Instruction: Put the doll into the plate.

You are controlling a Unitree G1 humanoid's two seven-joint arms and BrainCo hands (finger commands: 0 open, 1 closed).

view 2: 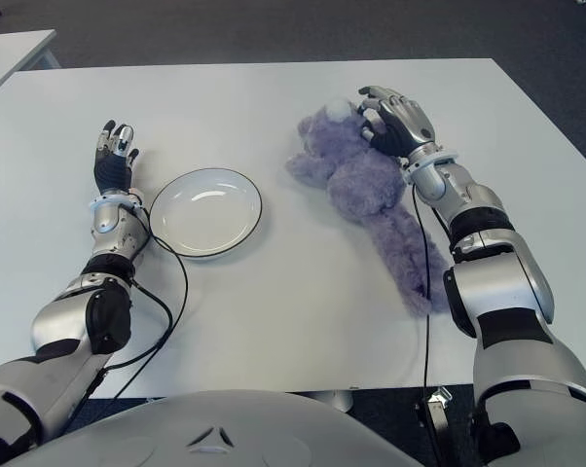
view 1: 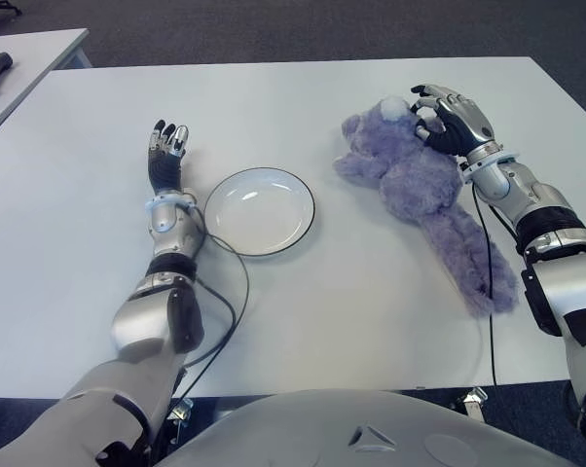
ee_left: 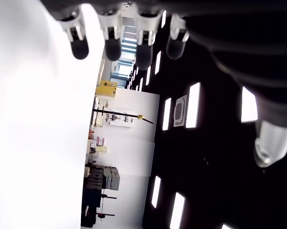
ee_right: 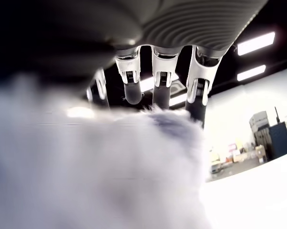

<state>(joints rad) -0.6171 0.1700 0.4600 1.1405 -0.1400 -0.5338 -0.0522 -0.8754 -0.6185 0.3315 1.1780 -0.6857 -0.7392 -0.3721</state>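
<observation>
Left eye view shows the doll [view 1: 415,180] lying on the desk [view 1: 351,302], outside the empty plate [view 1: 259,211]; right hand [view 1: 451,119] curls loosely over it, not clamped; left hand [view 1: 166,156], fingers apart, shows beside the plate; transfer remains.

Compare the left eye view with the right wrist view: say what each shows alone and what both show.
Only the left eye view shows the plate, empty, on the white table, with the left hand beside it on the robot's left, fingers relaxed and holding nothing. Only the right wrist view shows ceiling lights and room clutter beyond the fingertips. Both show the right hand with its fingers bent over the purple doll, which lies on the table to the right of the plate.
</observation>
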